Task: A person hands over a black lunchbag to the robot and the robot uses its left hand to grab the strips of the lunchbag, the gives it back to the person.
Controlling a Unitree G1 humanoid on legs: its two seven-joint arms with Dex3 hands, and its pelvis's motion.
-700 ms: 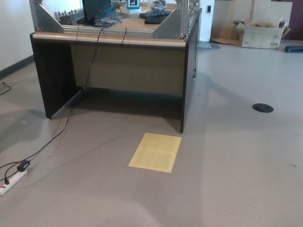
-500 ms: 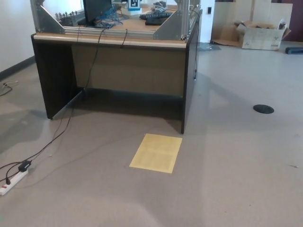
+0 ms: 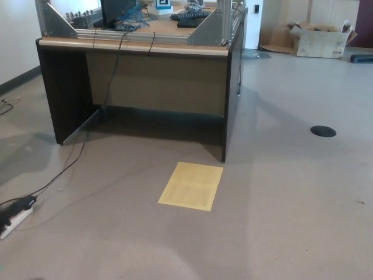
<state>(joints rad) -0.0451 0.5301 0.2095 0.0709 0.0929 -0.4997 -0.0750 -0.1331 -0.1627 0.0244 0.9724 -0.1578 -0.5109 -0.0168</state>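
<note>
Head view of a room with grey floor (image 3: 280,233). Item one: a desk (image 3: 140,87) with dark side panels and a tan front panel, standing in the upper left; its tabletop (image 3: 134,45) shows a pale wooden edge. Item two: a metal frame (image 3: 207,30) with angled brackets, mounted on the tabletop, with cables (image 3: 129,14) and dark equipment behind it, too small to identify. Item three: a black cord (image 3: 76,154) hanging from the tabletop front, trailing across the floor toward the left. Item four: a white power strip (image 3: 14,217) lying on the floor at the left edge, with a dark plug on it. Item five: a yellow sheet (image 3: 190,186) lying flat on the floor just before the desk's right front corner. Item six: a round dark floor cover (image 3: 323,131), well apart to the right. Item seven: an open cardboard box (image 3: 317,39) against the far wall, upper right. The left robot hand's dark fingers just enter at the lower left edge, over the power strip; the right hand does not appear, so its finger state is not shown. The lunchbag does not appear, nor any person.
</note>
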